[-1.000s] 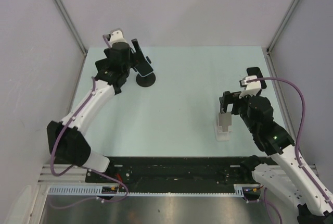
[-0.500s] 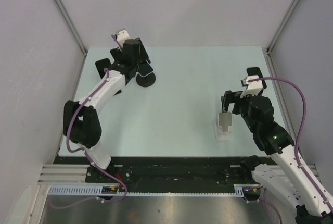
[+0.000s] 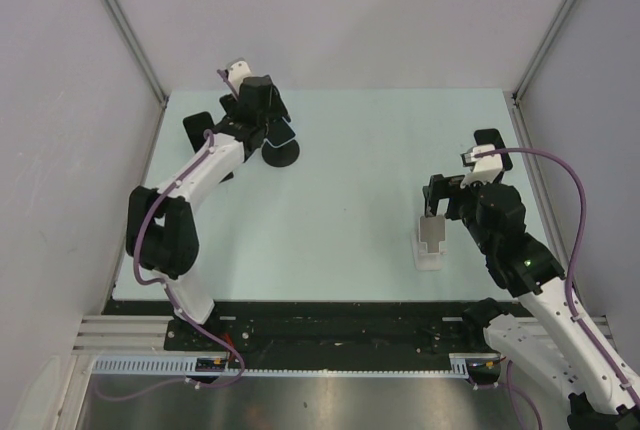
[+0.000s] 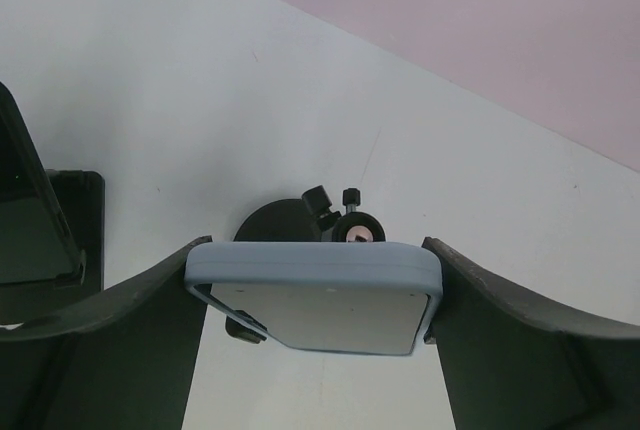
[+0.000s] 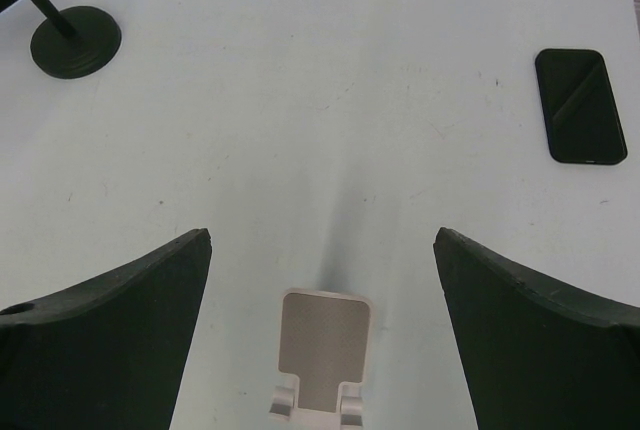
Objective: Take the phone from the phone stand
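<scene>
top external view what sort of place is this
Probably a robot lab test cell: left arm and right arm bolted at a pale green table, plain grey wall panels enclosing it, slotted cable tray along the near edge.

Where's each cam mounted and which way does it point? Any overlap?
Top external: high behind the bases, looking down on the table; left arm and right arm show.
Left wrist: on the left arm, looking down at the phone on the black stand; left pincer fingers flank the phone.
Right wrist: on the right arm, looking down over the white stand and across the table; right pincer fingers wide apart.
Shared: the black stand shows in all three.
</scene>
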Robot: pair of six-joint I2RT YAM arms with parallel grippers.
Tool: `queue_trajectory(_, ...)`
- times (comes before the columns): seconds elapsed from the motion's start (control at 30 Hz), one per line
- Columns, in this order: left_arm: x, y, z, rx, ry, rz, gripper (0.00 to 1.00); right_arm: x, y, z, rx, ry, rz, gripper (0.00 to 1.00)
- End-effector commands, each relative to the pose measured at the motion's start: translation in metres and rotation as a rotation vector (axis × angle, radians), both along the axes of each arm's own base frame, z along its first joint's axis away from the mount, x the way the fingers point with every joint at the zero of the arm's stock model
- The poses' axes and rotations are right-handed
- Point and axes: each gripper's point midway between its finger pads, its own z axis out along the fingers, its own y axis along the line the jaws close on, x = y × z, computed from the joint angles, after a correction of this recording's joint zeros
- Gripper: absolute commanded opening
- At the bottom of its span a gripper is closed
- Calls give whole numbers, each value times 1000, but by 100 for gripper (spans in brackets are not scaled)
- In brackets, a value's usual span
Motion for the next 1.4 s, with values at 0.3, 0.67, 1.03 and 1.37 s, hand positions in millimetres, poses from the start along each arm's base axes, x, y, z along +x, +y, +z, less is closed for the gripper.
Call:
queue_trajectory(0.3, -56, -57, 96, 95, -163, -320, 7, 1, 10, 11, 19, -41, 57, 99)
queue_trajectory(0.67, -161, -132, 108, 36, -219, -790, 0, -12, 60, 17, 85, -43, 333, 98)
queue_trajectory(1.03, -236, -162, 95, 4, -229, -1017, 0, -38, 134, 14, 222, 45, 669, 93)
queue_trajectory(1.37, -254, -164, 82, -86, -216, -1015, 0, -53, 203, -3, 315, 76, 804, 85)
